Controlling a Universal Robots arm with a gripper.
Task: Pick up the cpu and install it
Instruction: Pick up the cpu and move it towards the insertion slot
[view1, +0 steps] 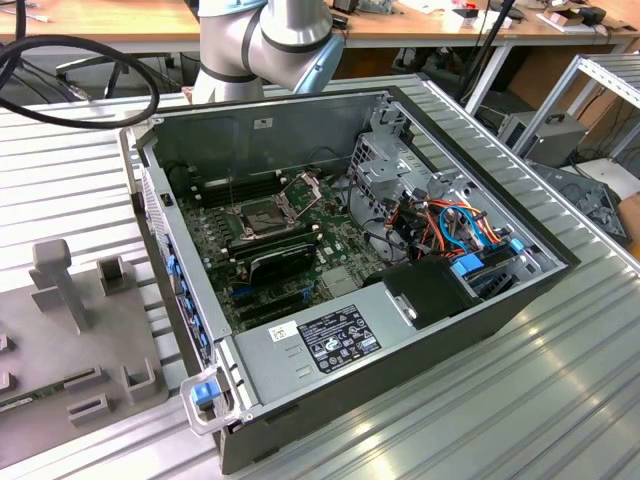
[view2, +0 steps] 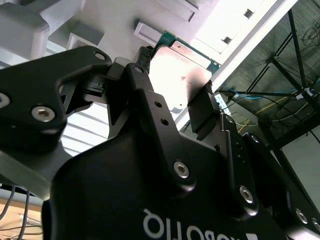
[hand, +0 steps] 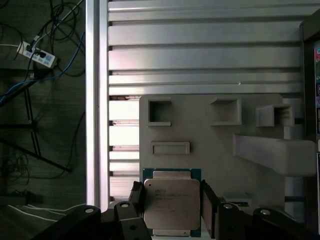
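The end effector (hand: 171, 206) pinches the cpu (hand: 172, 197) by opposite edges, likely sparing its contacts, over the grey tray (hand: 210, 150).

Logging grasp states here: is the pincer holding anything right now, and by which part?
The cpu, gripped by the pincer on two opposite side edges; its metal face is left uncovered.

I see an open computer case (view1: 260, 130) lying on a ribbed metal table (view1: 480, 400). Inside the case are a green motherboard (view1: 345, 250) with a dark socket (view1: 262, 212), and orange and blue wires (view1: 455, 225) toward the exterior view's right. Beside the case, on the exterior view's left, sits a grey holder tray (view1: 60, 340). Behind the case a black cable (view1: 152, 95) loops.
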